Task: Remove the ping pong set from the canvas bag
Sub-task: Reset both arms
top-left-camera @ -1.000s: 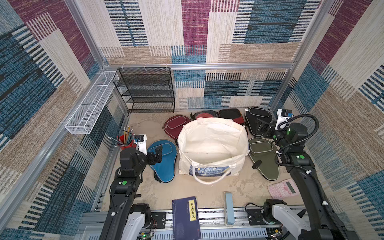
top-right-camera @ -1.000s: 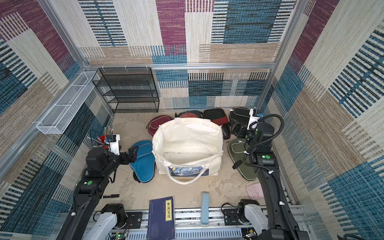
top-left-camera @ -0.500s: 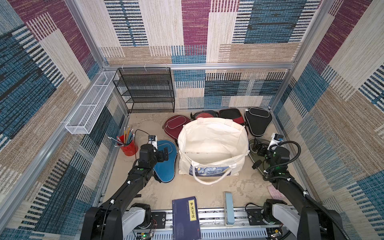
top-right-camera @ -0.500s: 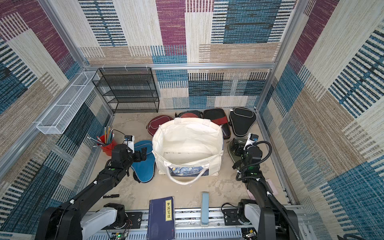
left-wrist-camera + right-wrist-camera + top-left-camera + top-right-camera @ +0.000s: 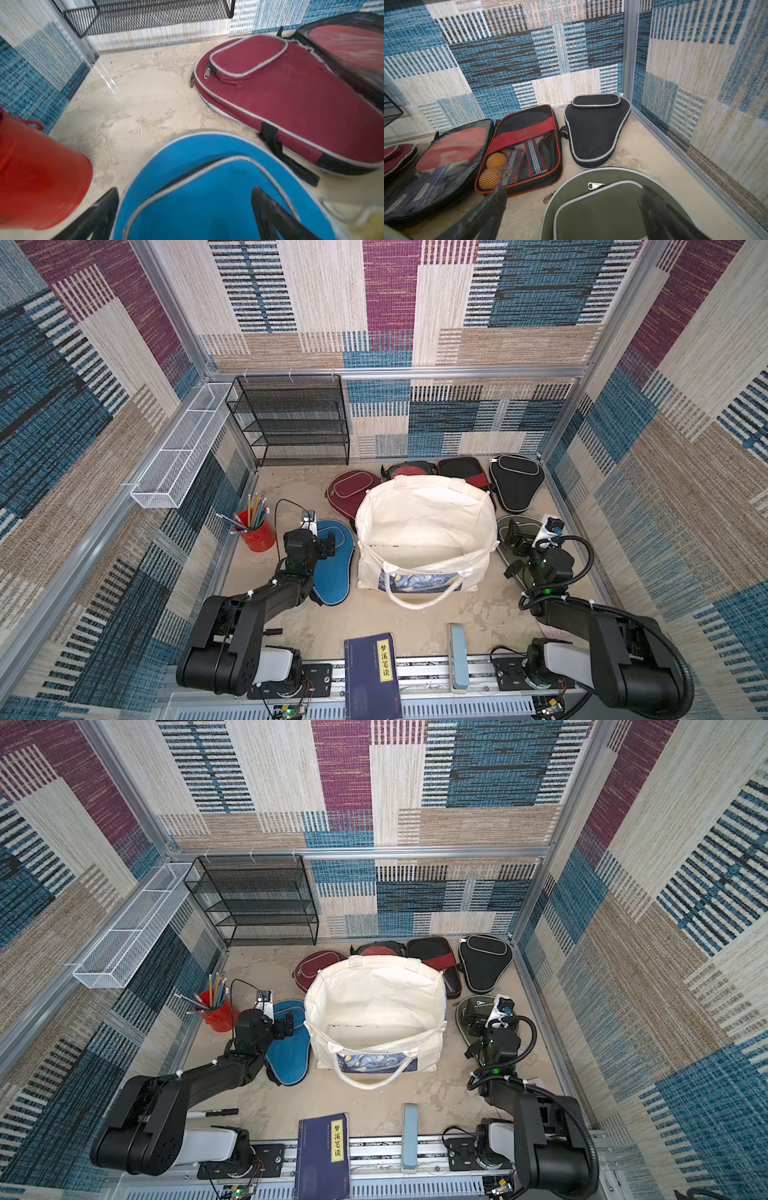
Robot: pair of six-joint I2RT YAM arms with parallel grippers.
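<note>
Robot lab cell; aluminium frame (image 5: 415, 372), patterned wall panels (image 5: 390, 302), mounting rail (image 5: 419, 672).

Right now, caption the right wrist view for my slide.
Open right end effector above the olive case; black case, red-trimmed case and clear-fronted case lie beyond.

Four paddle-shaped zip fabric cases with pale piping lie on the counter around one cream canvas tote bag (image 5: 424, 514): a maroon case (image 5: 353, 491) at eleven o'clock, a blue case (image 5: 336, 572) at nine, a black case (image 5: 515, 481) at one, an olive green case (image 5: 600, 214) at three. At twelve are two oblong zip cases: a clear-fronted black case (image 5: 425, 187) with one red paddle (image 5: 454, 145), and a black-and-red mesh case (image 5: 525, 124) with two orange balls (image 5: 496, 160). One each: red pencil cup (image 5: 259, 537), dark blue book (image 5: 372, 676), pale blue bar (image 5: 458, 655), black wire rack (image 5: 291, 423), white wire basket (image 5: 178, 448), black marker (image 5: 212, 1112).
</note>
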